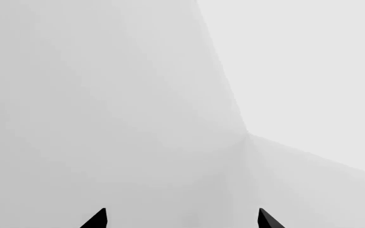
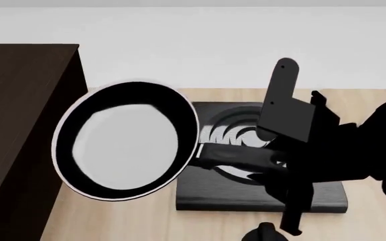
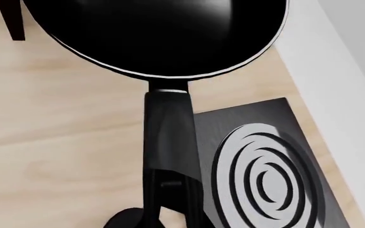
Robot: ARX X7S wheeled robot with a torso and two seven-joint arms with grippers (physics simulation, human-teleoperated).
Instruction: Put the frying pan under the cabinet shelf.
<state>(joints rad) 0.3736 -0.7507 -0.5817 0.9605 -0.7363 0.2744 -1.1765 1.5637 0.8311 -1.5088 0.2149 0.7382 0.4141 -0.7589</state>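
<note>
Burner plate (image 2: pixel 247 193) w/ concentric rings sits on wood counter (image 2: pixel 112 221), just under right gripper (image 2: pixel 273 160), which is clamped on frying pan (image 2: pixel 126 140) handle. Pan held in air, left of gripper, beside dark cabinet shelf (image 2: pixel 18 125). Left gripper (image 1: pixel 182 219) spread wide, facing white wall (image 2: pixel 193 45) only.

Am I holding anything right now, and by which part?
The right gripper holds the frying pan by its long black handle, pan body out toward the cabinet shelf. The left gripper is open, holding nothing.
</note>
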